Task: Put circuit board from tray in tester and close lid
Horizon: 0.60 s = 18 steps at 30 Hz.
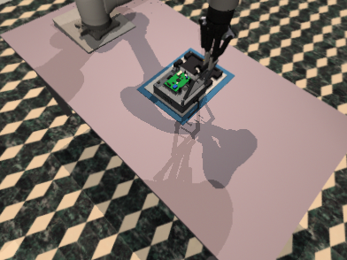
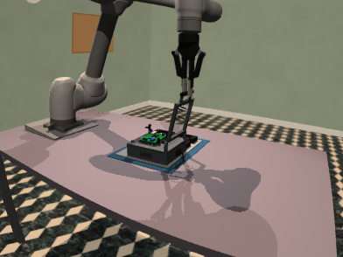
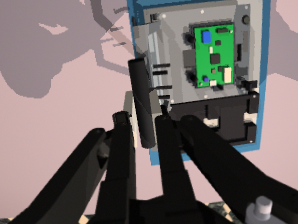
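Observation:
The green circuit board [image 1: 177, 80] [image 2: 153, 137] [image 3: 215, 55] lies face up on the plate of the dark tester [image 1: 174, 99] [image 2: 149, 153], with its white connector toward the tray side in the wrist view. The tester's lid [image 2: 174, 115] is a see-through frame and stands raised steeply on its hinge. My gripper [image 1: 208, 59] [image 2: 188, 89] [image 3: 142, 101] is above the tester, shut on the lid's handle [image 3: 140, 85], a black bar at the top of the lid. The black tray [image 1: 193, 57] [image 3: 235, 120] lies just behind the tester; its pockets look empty.
The tester and tray stand on a blue mat [image 1: 146, 94] [image 2: 118, 155] [image 3: 262, 50] in the middle of a pink table. The arm's base [image 1: 93, 24] [image 2: 66, 122] stands at the far left corner. A small black hook [image 2: 149, 128] stands on the tester's far edge.

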Each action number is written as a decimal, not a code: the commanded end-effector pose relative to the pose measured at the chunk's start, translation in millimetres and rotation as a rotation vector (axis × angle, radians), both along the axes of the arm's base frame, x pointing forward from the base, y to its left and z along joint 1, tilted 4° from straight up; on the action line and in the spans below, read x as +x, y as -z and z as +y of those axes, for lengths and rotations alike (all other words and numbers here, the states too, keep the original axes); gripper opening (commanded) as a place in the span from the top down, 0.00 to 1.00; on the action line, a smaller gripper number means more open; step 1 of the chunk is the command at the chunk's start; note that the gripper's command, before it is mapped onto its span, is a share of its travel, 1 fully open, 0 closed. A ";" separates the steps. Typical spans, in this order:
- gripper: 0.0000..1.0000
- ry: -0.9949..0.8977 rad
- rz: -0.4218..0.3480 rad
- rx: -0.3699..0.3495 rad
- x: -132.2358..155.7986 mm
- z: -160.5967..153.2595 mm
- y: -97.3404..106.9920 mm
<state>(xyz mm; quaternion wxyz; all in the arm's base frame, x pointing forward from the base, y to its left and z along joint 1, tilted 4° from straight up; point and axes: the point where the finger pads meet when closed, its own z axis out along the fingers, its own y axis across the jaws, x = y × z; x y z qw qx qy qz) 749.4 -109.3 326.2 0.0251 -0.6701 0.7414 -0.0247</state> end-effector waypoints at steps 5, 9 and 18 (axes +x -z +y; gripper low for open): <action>1.00 0.000 0.001 0.000 -4.3 0.4 -0.5; 1.00 0.000 0.001 0.000 -6.9 0.7 -0.9; 1.00 0.000 0.001 0.000 -12.3 1.2 -1.3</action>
